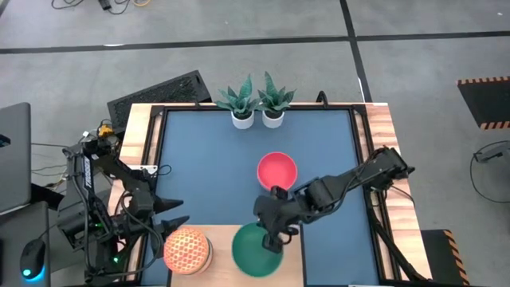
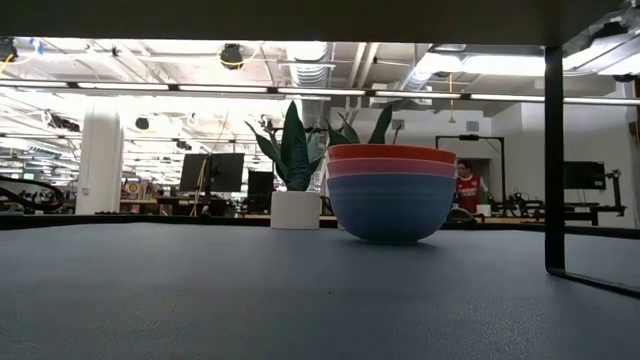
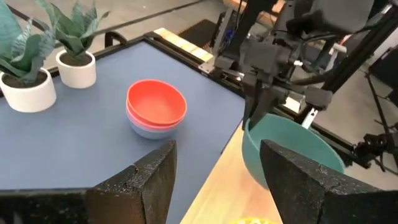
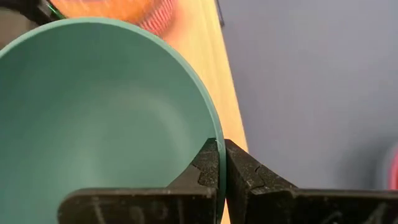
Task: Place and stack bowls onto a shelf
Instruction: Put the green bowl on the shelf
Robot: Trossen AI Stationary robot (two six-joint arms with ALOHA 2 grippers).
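Note:
A plain green bowl (image 1: 256, 251) sits over the right end of the pale wooden shelf (image 1: 219, 259), and my right gripper (image 1: 277, 233) is shut on its rim. An orange-red patterned bowl (image 1: 187, 249) stands on the shelf to its left. My left gripper (image 1: 177, 214) waits open just beyond that bowl, touching nothing. A stack of red, pink and light blue bowls (image 2: 390, 192) rests on the blue tabletop, seen as a red disc (image 1: 277, 171) from above. The left wrist view shows the green bowl (image 3: 283, 146) and the stack (image 3: 155, 109). My right gripper pinches the green bowl's rim (image 4: 217, 146) at its far right side, one finger (image 4: 202, 168) inside the bowl and one (image 4: 245, 171) outside. The fingers come from above, slanting down from the far right. Whether the bowl's base rests on the shelf cannot be told.
Two white pots with green plants (image 1: 256, 104) stand at the table's far edge. A dark upright post (image 2: 553, 160) of the shelf frame shows in the low view. Wooden side rails (image 1: 382, 159) flank the blue tabletop (image 1: 199, 159). A person (image 2: 465, 190) stands far off in the room.

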